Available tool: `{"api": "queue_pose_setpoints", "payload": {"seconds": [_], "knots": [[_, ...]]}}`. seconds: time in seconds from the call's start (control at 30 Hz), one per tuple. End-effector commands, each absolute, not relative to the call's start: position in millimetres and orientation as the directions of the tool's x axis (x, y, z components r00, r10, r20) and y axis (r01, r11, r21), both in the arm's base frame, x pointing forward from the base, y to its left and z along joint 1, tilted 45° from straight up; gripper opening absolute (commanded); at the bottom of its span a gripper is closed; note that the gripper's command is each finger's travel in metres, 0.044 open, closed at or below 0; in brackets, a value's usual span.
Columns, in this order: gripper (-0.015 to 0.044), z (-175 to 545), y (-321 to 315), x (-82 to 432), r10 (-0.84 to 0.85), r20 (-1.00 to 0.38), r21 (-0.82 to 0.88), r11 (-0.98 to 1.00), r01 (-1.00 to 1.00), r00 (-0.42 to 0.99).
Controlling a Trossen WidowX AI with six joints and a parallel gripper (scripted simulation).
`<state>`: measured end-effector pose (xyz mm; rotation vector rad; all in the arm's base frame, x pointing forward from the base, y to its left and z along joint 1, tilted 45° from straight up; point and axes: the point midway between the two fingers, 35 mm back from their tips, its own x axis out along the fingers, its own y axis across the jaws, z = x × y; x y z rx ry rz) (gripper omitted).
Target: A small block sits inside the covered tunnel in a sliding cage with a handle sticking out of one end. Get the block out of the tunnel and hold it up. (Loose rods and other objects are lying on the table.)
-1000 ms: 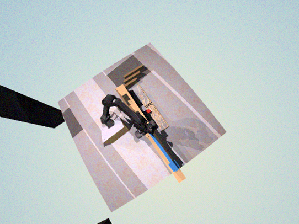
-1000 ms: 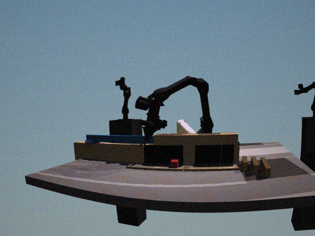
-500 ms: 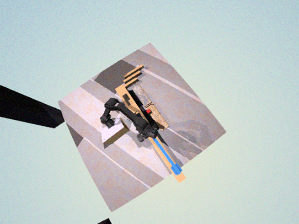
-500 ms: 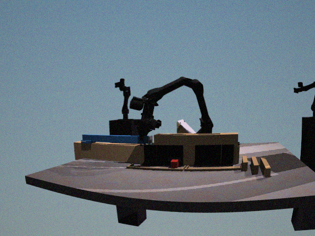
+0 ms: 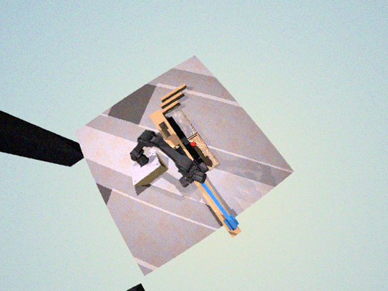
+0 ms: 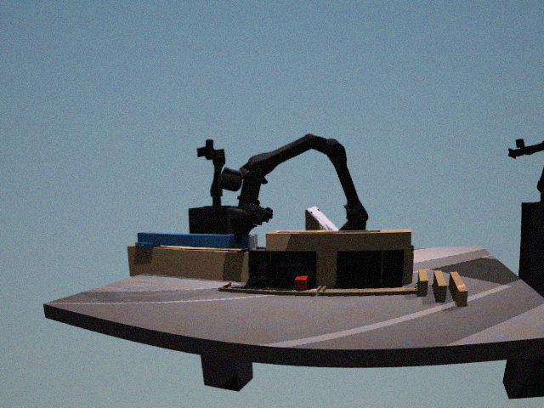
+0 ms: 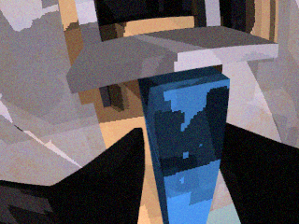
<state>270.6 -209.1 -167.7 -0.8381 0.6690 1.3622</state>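
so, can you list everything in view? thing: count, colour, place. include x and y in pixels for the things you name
cube (image 5: 192, 143) (image 6: 301, 283): 1, red, before a tunnel opening
tunnel box (image 5: 158, 118) (image 6: 326, 268): 1, tan, dark openings, on the table
long bar (image 5: 215, 200) (image 6: 189, 240) (image 7: 187, 187): 1, blue, along the tan rail
rail (image 6: 189, 263): 1, tan, beside the tunnel box
rods (image 5: 172, 99) (image 6: 439, 287): 3, tan, past the tunnel's far end
plate (image 7: 140, 56): 1, grey, across the bar's near end
wedge (image 5: 147, 171) (image 6: 322, 218): 1, white top, behind the tunnel box
table (image 5: 261, 142) (image 6: 286, 316): 1, grey patterned
pedestals (image 5: 24, 134) (image 6: 208, 219): 2, black, background
arm (image 5: 172, 152) (image 6: 290, 151): 1, black, over the setup
end effector (image 5: 199, 180) (image 6: 241, 243) (image 7: 184, 128): 1, black, around the bar, grip unclear
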Motion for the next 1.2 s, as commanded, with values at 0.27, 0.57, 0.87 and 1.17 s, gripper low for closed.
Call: {"api": "queue_pose_setpoints", "payload": {"seconds": [0.27, 0.57, 0.87, 1.17], "knots": [[0.0440, -140, -237, 274, 0.555, -0.824, -0.127, 0.018, -0.992, 0.116], [0.0440, -138, -221, 274, 0.544, -0.833, -0.117, 0.008, -0.993, 0.103], [0.0440, -149, -211, 273, 0.544, -0.833, -0.117, 0.008, -0.993, 0.103], [0.0440, -159, -201, 272, 0.545, -0.832, -0.118, 0.008, -0.993, 0.103]]}}
